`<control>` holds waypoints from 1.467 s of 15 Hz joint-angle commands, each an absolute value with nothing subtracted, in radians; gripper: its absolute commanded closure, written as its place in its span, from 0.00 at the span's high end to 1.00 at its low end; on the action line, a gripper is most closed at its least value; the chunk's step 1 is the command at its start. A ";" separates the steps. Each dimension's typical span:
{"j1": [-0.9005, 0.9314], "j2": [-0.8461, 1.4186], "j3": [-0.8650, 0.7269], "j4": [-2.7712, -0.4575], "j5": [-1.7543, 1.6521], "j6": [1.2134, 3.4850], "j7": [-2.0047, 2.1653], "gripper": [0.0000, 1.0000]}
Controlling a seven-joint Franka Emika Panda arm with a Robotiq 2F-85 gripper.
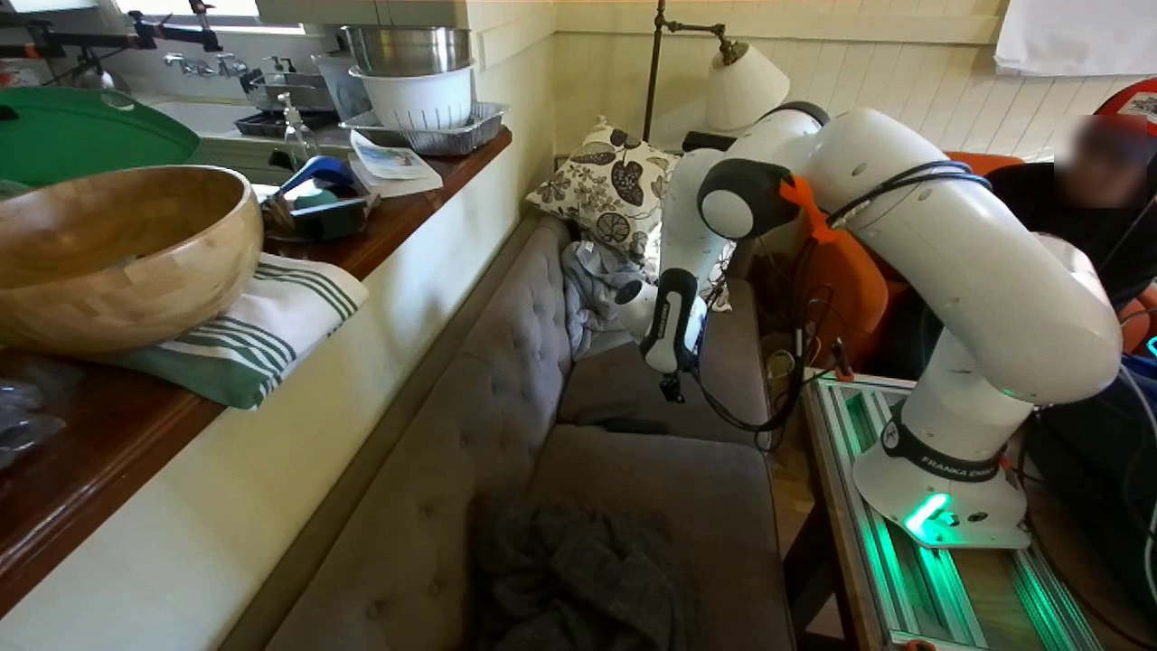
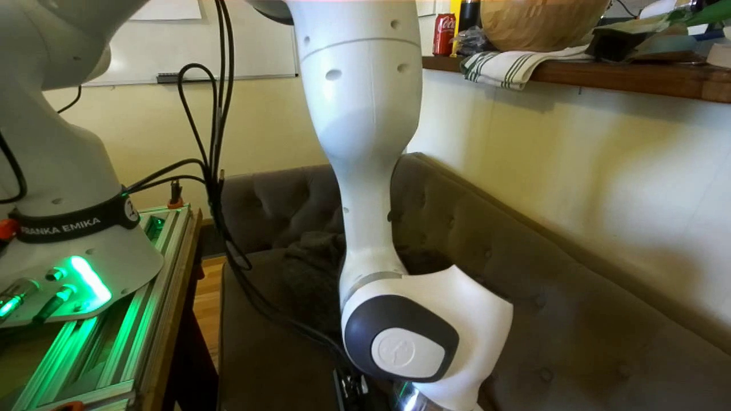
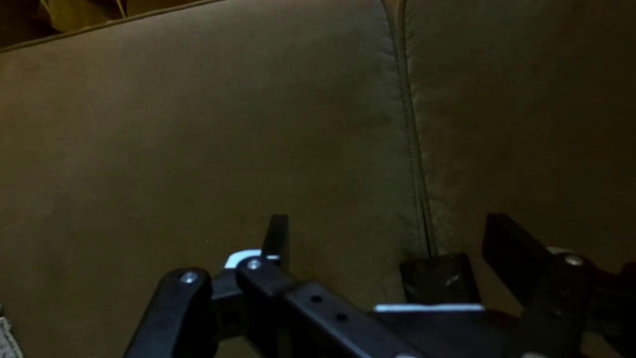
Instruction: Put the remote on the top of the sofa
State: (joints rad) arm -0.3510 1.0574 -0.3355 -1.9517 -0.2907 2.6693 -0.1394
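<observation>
Cream panelled walls (image 1: 868,99) surround a long grey-brown sofa (image 1: 669,479) with a button-tufted back. In an exterior view, a counter (image 1: 117,434) with a dark wooden top runs along behind the sofa, carrying a large wooden salad bowl (image 1: 136,262), a green-and-white striped towel (image 1: 280,312) partly beneath it, and a white colander (image 1: 418,98). A white Franka robot arm (image 1: 967,244) reaches over the seat from the right of the frame. Below its wrist, the slim black remote (image 1: 633,425) lies on the seat, along the seam between two cushions. A floral pillow (image 1: 624,181) leans at the far end; a dark blanket (image 1: 578,570) lies crumpled on the nearest part of the seat.

In an exterior view, the arm fills the middle, hanging in front of the sofa; a red Coca-Cola can (image 2: 444,34) stands on the counter.

Wrist view, dim: the claw (image 3: 388,219) is over the seat, its two fingers (image 3: 277,238) wide apart. One end of the remote shows between them, nearer the finger at the picture's right; the rest is hidden behind the claw.
</observation>
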 commanded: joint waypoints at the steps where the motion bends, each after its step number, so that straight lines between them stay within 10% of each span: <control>1: -0.335 1.081 -0.348 -1.938 -0.279 2.669 -0.149 1.00; 13: -0.401 1.199 -0.311 -1.949 -0.302 3.210 -0.307 1.00; 22: -0.445 1.238 -0.210 -1.883 -0.277 3.182 -0.294 1.00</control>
